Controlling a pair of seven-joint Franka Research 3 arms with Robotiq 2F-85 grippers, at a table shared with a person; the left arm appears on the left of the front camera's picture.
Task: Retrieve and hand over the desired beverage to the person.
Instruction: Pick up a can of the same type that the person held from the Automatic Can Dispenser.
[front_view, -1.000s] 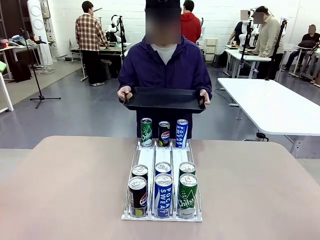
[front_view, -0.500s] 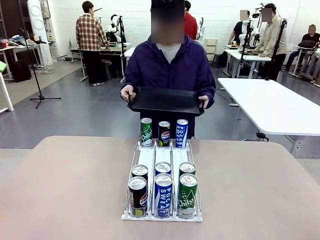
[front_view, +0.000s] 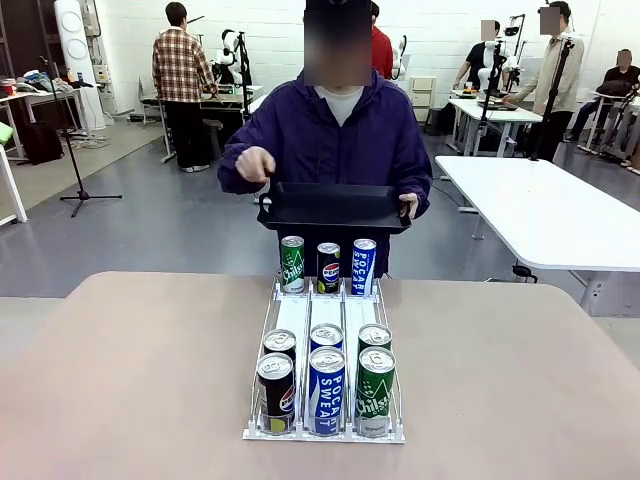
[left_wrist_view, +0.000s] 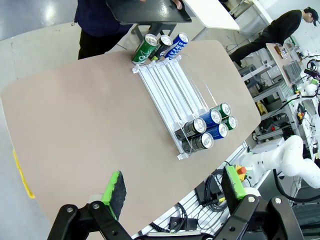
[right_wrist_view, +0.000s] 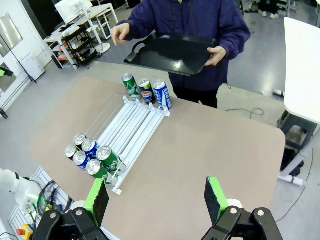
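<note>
Beige tabletop (front_view: 130, 380) carrying clear plastic rack (front_view: 295, 312) of drink cans (front_view: 326, 390), purple-jacketed person (front_view: 330, 140) standing at far edge holding black tray (front_view: 335, 208), one hand (front_view: 255, 163) raised beside it, left gripper (left_wrist_view: 173, 185) and right gripper (right_wrist_view: 156, 196) hovering wide open, empty

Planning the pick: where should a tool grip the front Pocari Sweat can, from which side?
Probably its upper wall, from above: the front Pocari Sweat can stands upright, the Pepsi can and Chilsung can close beside it; its top is clear.
</note>
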